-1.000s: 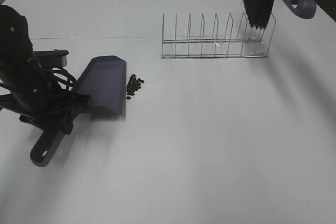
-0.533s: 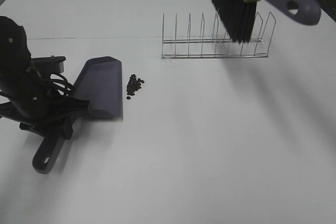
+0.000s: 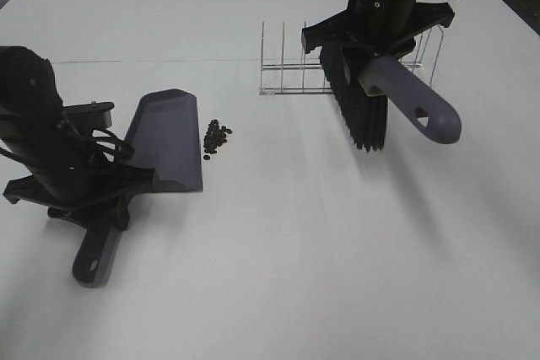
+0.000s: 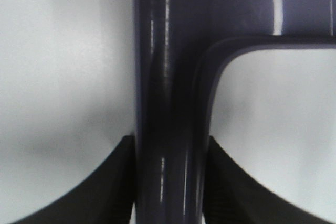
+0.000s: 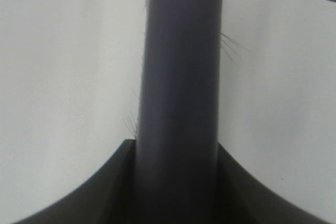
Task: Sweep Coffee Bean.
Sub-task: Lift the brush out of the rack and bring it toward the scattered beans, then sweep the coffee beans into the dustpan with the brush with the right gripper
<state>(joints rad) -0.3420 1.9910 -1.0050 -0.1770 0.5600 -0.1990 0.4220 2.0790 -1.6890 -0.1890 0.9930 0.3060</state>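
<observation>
Gripping dustpan (image 3: 164,137) tightly with left tool (image 3: 99,194), brush (image 3: 363,115) with right tool (image 3: 375,44). Yet to sweep coffee bean (image 3: 215,137), just beside dustpan, in

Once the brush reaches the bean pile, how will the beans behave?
The coffee beans are small, rounded, loose on a smooth table: likely to roll and scatter. Probably light; a gentle stroke of the brush should do. The dustpan lies beside them, so a short push may suffice.

coffee beans (image 3: 216,137) | tiny, dark | clustered on table | loose
</observation>
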